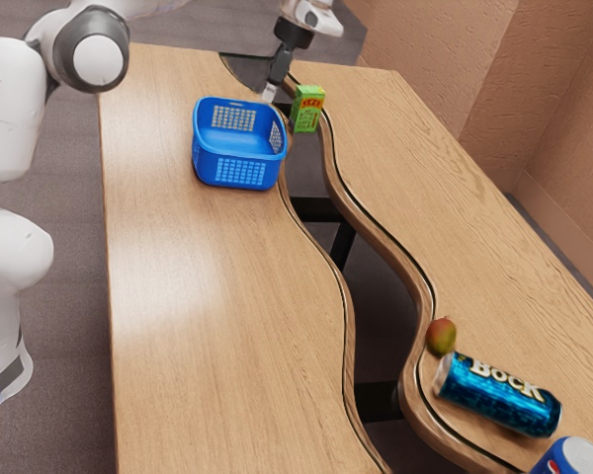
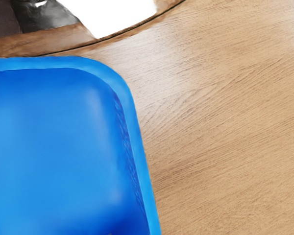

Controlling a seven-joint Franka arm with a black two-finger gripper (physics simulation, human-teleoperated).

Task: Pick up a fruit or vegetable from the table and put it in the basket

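My gripper [image 1: 269,93] points down just beyond the back corner of the blue basket [image 1: 239,174], near the gap in the table and beside a green box. I cannot make out whether it is open or shut. A red-green fruit [image 1: 441,337], perhaps a mango, lies at the curved table edge toward the exterior view's lower right, far from the gripper. In the wrist view the basket [image 2: 139,161] is close below my hand, with its rounded corner, rim and part of its smooth blue inside showing.
The green box [image 1: 306,110] stands across from the basket. A blue Bock can [image 1: 498,395] lies on its side by the fruit, with another blue can [image 1: 570,460] near the exterior view's lower right corner. A winding gap splits the wooden table [image 1: 217,326].
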